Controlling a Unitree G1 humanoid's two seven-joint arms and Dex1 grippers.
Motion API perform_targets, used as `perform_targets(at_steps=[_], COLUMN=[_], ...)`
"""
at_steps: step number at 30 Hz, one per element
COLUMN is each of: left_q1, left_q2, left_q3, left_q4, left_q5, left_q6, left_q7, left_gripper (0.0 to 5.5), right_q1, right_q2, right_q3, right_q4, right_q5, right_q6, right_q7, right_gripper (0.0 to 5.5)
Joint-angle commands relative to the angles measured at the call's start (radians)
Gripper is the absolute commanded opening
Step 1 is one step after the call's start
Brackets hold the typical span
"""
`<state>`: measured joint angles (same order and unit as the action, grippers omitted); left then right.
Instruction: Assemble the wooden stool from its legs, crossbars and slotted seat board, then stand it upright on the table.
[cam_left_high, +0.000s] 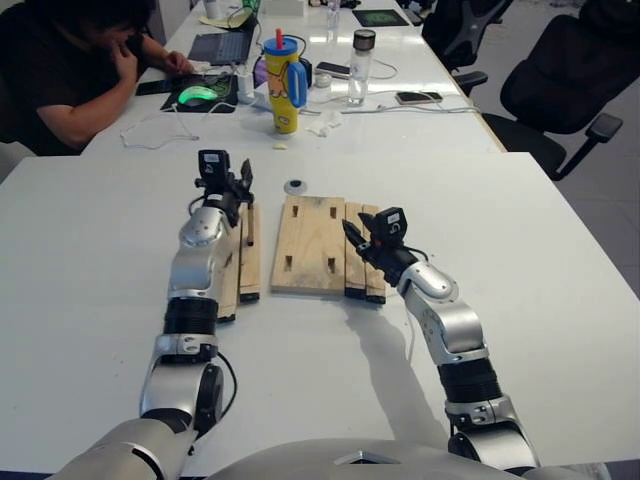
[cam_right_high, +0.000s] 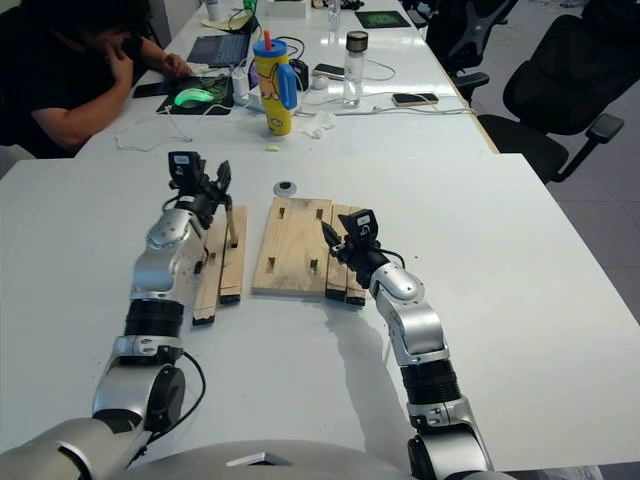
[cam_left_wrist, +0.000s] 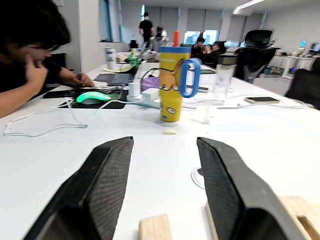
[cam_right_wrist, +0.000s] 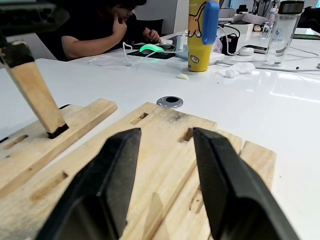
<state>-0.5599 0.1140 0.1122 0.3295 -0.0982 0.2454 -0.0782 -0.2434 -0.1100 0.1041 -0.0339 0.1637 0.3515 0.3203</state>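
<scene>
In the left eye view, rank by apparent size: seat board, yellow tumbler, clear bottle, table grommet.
Pale wooden slotted seat board
Yellow tumbler with blue handle
Clear dark-capped bottle, nearly alike
Small round metal grommet

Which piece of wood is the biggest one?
The board in the middle. It is much wider than the thin planks on both sides of it, and it has four little slots.

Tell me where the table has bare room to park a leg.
Widest bare table lies right of the leg pieces under the right gripper, out to the edge. Also left of the left arm, and nearside of the seat board between the arms. Crowded: from the left planks across to the right ones.
</scene>
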Motion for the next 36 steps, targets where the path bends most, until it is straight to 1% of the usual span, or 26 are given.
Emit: perform_targets(at_steps=[1,4,7,11,14,17,19,20,21,22,24,25,26,30,36], left_q1=[0.062,0.017,0.028,0.122,0.252,0.379,0.425,0.441,0.45,0.457,0.449,0.452,0.449,0.476,0.526], left_q2=[-0.012,0.011,0.03,0.067,0.102,0.126,0.137,0.164,0.17,0.198,0.217,0.229,0.221,0.235,0.247], left_q3=[0.014,0.031,0.064,0.108,0.138,0.155,0.155,0.121,0.136,0.111,0.113,0.102,0.122,0.101,0.104], left_q4=[-0.006,-0.127,-0.281,-0.468,-0.468,-0.401,-0.349,-0.312,-0.294,-0.275,-0.26,-0.264,-0.271,-0.321,-0.413], left_q5=[0.016,0.05,0.069,0.097,0.113,0.095,0.058,0.056,0.029,0.028,-0.016,-0.03,-0.063,-0.112,-0.176], left_q6=[-0.062,-0.134,-0.154,-0.118,-0.022,0.062,0.118,0.159,0.175,0.199,0.228,0.246,0.26,0.331,0.428], left_q7=[0.046,0.109,0.155,0.184,0.169,0.117,0.055,-0.007,-0.035,-0.088,-0.16,-0.197,-0.208,-0.277,-0.324], left_gripper=[2.34,2.34,2.34,2.34,2.34,2.34,2.34,2.34,2.34,2.34,2.34,2.34,2.34,2.34,2.34], right_q1=[-0.014,-0.008,0.005,0.021,0.037,0.046,0.049,0.046,0.044,0.041,0.04,0.038,0.038,0.033,0.043], right_q2=[-0.001,0.002,0.007,0.01,0.007,0.003,0.0,-0.002,-0.005,-0.007,-0.012,-0.015,-0.017,-0.023,-0.024], right_q3=[-0.006,-0.012,-0.009,-0.011,-0.013,-0.013,-0.015,-0.014,-0.014,-0.015,-0.018,-0.018,-0.017,-0.018,-0.02], right_q4=[0.014,0.01,0.0,-0.018,-0.037,-0.047,-0.05,-0.048,-0.048,-0.045,-0.045,-0.043,-0.043,-0.044,-0.051], right_q5=[-0.013,-0.009,-0.005,-0.001,0.002,0.001,0.002,0.001,0.0,0.0,0.0,0.001,0.0,0.003,0.002], right_q6=[-0.011,-0.014,-0.017,-0.013,-0.006,0.0,0.004,0.005,0.007,0.008,0.008,0.007,0.006,0.008,0.01], right_q7=[-0.011,-0.014,-0.015,-0.017,-0.018,-0.016,-0.015,-0.012,-0.01,-0.007,-0.004,-0.001,0.002,0.004,-0.001], right_gripper=[1.9,1.9,1.9,1.9,1.9,1.9,1.9,1.9,1.9,1.9,1.9,1.9,1.9,1.9,1.9])
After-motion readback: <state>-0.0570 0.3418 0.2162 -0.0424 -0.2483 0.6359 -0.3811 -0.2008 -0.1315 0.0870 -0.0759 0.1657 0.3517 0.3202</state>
